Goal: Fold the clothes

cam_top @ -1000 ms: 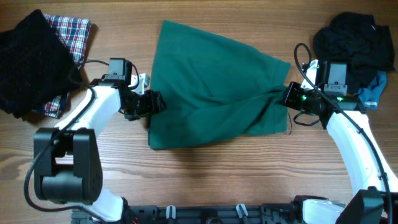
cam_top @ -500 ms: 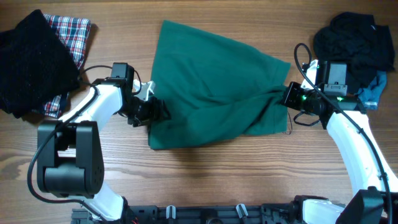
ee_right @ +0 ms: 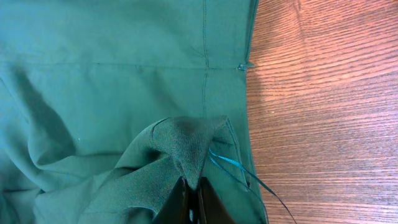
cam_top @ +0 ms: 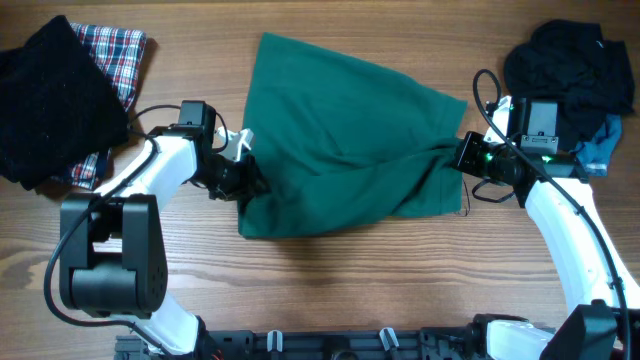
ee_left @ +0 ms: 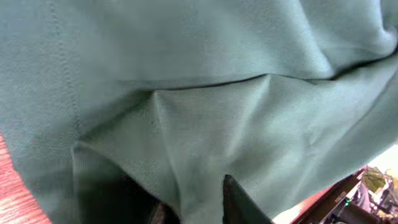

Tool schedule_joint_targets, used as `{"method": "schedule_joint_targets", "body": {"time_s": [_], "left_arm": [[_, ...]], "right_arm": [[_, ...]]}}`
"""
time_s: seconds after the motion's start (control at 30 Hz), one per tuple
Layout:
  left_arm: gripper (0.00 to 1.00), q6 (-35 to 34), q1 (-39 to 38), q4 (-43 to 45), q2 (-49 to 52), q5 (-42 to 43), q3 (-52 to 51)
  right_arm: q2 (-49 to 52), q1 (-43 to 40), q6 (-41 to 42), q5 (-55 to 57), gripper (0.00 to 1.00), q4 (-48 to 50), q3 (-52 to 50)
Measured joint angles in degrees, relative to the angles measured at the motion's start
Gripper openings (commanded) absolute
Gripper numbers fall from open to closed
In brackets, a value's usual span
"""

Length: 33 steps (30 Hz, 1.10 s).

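Green garment (cam_top: 340, 130) lies spread at centre, its long axis running nine to three o'clock, with the left gripper (cam_top: 248, 180) narrowed onto a ridge of its nine o'clock edge and the right gripper (cam_top: 462, 152) clamped tight on its three o'clock corner.

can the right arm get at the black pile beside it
Probably not yet: the right pincer is shut on a bunch of the green garment, so it would have to let go first. Otherwise the black pile lies close beside that arm, nothing between.
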Motion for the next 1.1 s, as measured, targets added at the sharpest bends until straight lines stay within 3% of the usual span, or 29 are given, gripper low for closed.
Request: {"method": "schedule_joint_targets", "body": {"time_s": [0.43,0.5,0.53,0.93,1.1], "left_arm": [[0.26,0.0,-1.81,0.5,0.0,-2.86,0.0],[0.06,0.0,-3.41,1.18,0.0,-2.89,0.0],[0.04,-0.24,-3.89,1.22,0.0,-2.89,0.0],[0.04,-1.33,-1.53,0.66,-0.63,-7.56,0.94],[0.04,-3.23,1.7,3.13,-7.98,-8.59,7.39]], "right_arm": [[0.0,0.0,0.0,0.0,0.04,0.0,0.0],[0.0,0.0,0.0,0.02,0.04,0.0,0.0],[0.0,0.0,0.0,0.0,0.04,0.0,0.0],[0.0,0.0,0.0,-0.02,0.04,-0.09,0.0],[0.0,0.0,0.0,-2.36,0.04,0.85,0.0]]}}
